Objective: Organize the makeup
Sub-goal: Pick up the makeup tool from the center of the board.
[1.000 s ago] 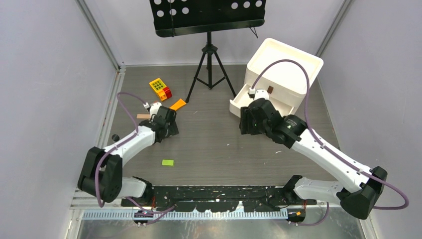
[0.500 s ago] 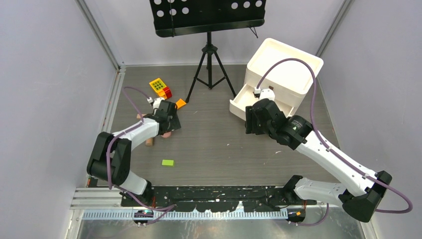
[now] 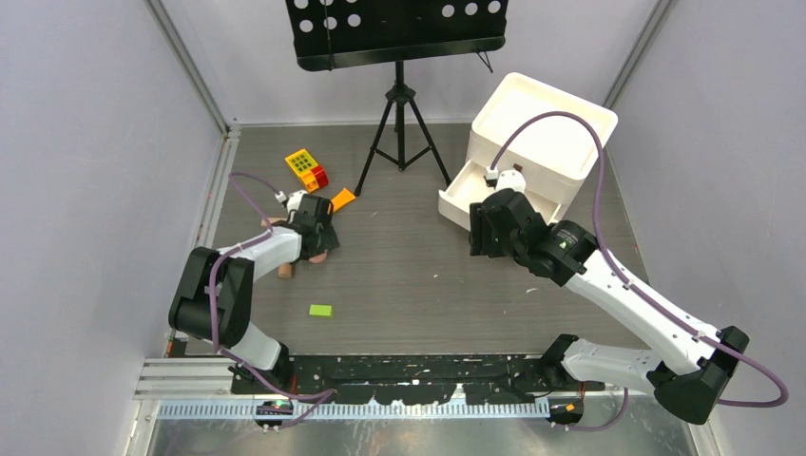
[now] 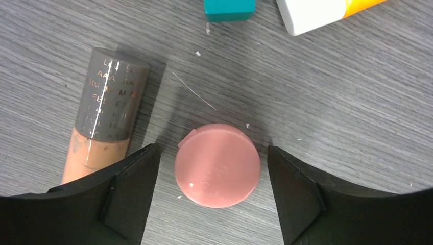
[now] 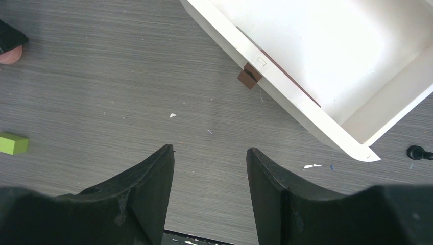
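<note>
Compact (image 4: 217,165) lies between left fingers (image 4: 127,189), touching neither.

Seen from above, two white arms reach over a grey wood-grain table (image 3: 409,285). The left gripper (image 3: 321,242) points down at the left side, a tan tube (image 3: 286,272) just beside it — a yellow and red block (image 3: 305,168) and an orange piece (image 3: 340,199) lie farther back. The right gripper (image 3: 483,237) hovers near the open drawer (image 3: 459,190) of a white box (image 3: 542,119). A green block (image 3: 320,310) lies alone near the front.
</note>
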